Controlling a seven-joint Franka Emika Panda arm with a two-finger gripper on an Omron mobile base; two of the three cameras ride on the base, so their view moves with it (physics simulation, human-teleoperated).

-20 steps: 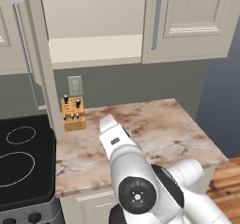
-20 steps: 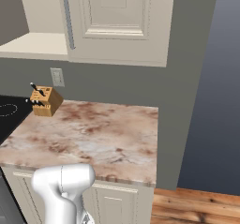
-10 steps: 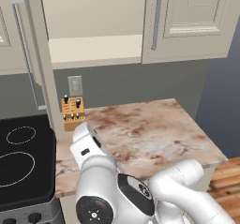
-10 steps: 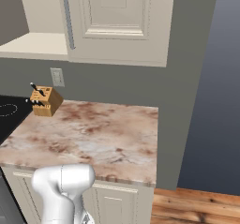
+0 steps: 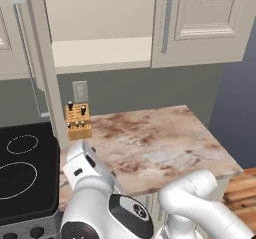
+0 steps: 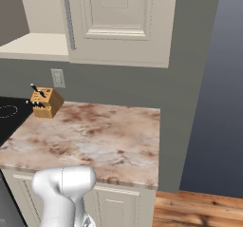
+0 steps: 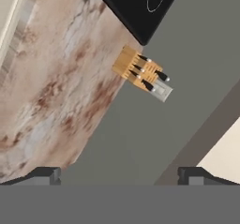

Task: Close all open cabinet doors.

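Left base view, you have an open cabinet door point(image 5: 41, 63) edge-on at left above the stove point(image 5: 22, 173), closed door point(image 5: 200, 20) right, right base view, knife block point(image 6: 46, 102) far left on counter point(image 6: 95, 140), hand view, gripper point(image 7: 119, 175) wide open, holding nothing, facing the knife block.

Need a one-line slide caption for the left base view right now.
Open cabinet door swung out beside the closed door, knife block on marble counter below.

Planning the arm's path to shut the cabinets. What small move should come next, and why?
Probably raise the open gripper up and left toward the open cabinet door, which stands edge-on beside the bare shelf. The hand is low, facing the knife block and wall. The right cabinet door already looks shut.
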